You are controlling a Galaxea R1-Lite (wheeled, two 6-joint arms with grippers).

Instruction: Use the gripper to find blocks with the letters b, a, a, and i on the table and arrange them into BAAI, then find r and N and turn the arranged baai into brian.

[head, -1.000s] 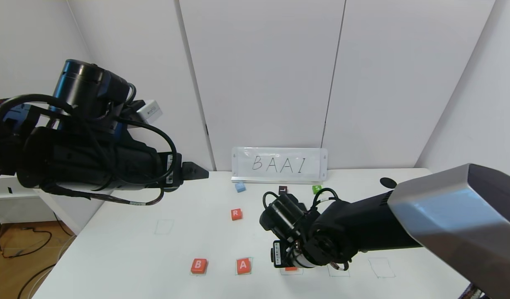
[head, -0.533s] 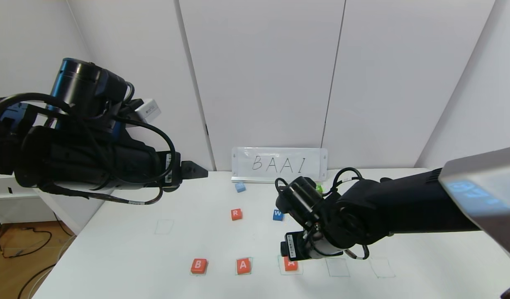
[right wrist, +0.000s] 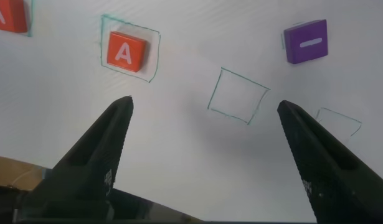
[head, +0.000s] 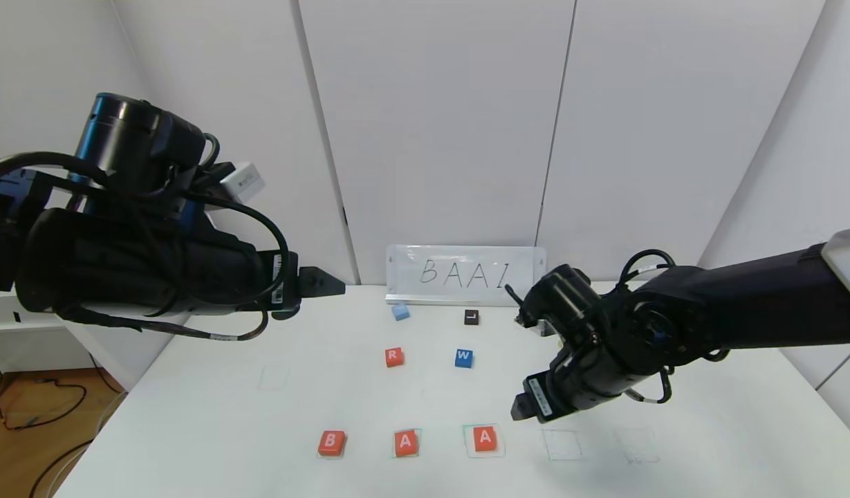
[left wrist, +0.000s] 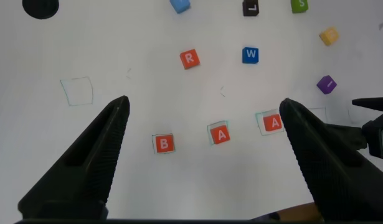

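On the white table (head: 210, 429), three orange-red blocks lie in a front row, each in a green outline: B (head: 332, 443), A (head: 406, 443) and A (head: 485, 438). The purple I block (right wrist: 305, 41) lies apart from them, beyond an empty outline (right wrist: 238, 96); it also shows in the left wrist view (left wrist: 326, 84). The orange-red R block (head: 393, 357) lies mid-table. My right gripper (right wrist: 205, 102) is open and empty, raised above the table to the right of the second A. My left gripper (left wrist: 203, 101) is open and empty, held high at the left.
A blue W block (head: 463, 357), a dark L block (head: 472, 317) and a light blue block (head: 400, 311) lie behind the row. A yellow block (left wrist: 329, 35) and a green block (left wrist: 299, 5) lie farther right. A sign reading BAAI (head: 466, 274) stands at the back edge. Two empty outlines (head: 561, 445) continue the row to the right.
My right gripper has let go of the second A in the third outline, then risen and moved right and back. The left arm has barely moved.
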